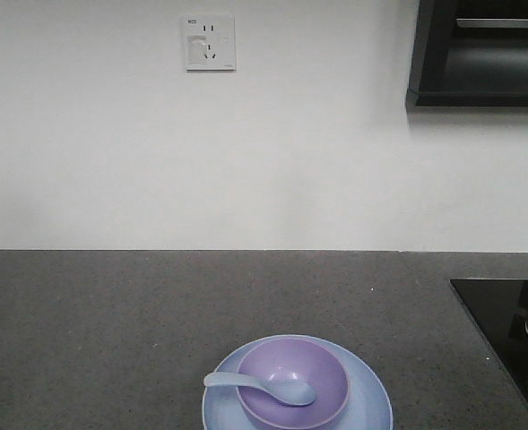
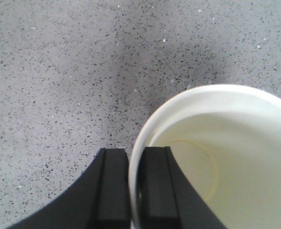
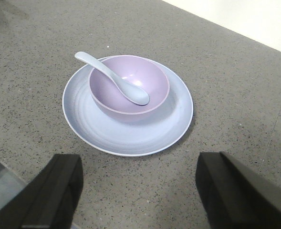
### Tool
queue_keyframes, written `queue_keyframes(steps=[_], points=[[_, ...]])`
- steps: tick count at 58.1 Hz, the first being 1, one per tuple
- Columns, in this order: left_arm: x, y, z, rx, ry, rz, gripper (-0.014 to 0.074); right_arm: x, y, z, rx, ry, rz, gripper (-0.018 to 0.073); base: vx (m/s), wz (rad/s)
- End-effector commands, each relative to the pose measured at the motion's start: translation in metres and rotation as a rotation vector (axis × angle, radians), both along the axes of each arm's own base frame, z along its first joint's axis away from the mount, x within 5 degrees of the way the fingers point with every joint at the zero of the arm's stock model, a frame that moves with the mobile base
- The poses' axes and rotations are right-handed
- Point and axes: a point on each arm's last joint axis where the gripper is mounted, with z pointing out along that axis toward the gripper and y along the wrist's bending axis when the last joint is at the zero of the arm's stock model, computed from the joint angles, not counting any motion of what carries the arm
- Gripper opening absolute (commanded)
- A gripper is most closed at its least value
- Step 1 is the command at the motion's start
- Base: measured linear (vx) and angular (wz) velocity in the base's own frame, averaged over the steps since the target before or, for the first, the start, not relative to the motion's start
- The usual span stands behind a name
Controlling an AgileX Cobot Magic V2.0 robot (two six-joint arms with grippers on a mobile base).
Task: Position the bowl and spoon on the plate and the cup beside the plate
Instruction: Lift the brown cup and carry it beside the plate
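One cup, left-wrist view only

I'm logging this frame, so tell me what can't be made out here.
- Paper cup: left wrist view cuts it off right and below; outside wall unseen; absent from other views, so its distance from the plate is unknown.
- Plate front rim: cropped in front view.
- Right gripper: rear of fingers cut off below.
- Stovetop: cropped right.
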Motion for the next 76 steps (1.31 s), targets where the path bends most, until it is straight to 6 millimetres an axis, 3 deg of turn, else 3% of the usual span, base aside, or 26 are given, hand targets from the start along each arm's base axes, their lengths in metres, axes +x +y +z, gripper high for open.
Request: queue_keyframes(steps=[1,24,48,64,76], points=[[-0.006,-0.003,0.036,0.039,-0.125,0.006,0.0166,0.001,0.000,0.016,0.037,-0.103,0.000,0.0561,0.00,0.00],[-0.008,-0.004,0.034,0.025,-0.097,0.002,0.0161,0.001,0.000,0.016,0.037,-0.103,0.000,0.0561,0.00,0.00],[-0.009,-0.010,0.040,-0.008,-0.120,-0.024,0.0016,0.001,0.000,0.016,0.037,-0.103,0.000,0.0561,0.00,0.00],[-0.027,-0.027,0.080,-0.049,-0.259,-0.083,0.0014,0.001,0.000,0.016,0.039,-0.106,0.000,0.0561,0.00,0.00],[-0.043,-0.061,0.113,-0.154,-0.384,-0.256,0.0015,0.001,0.000,0.016,0.039,-0.106,0.000,0.0561,0.00,0.00]])
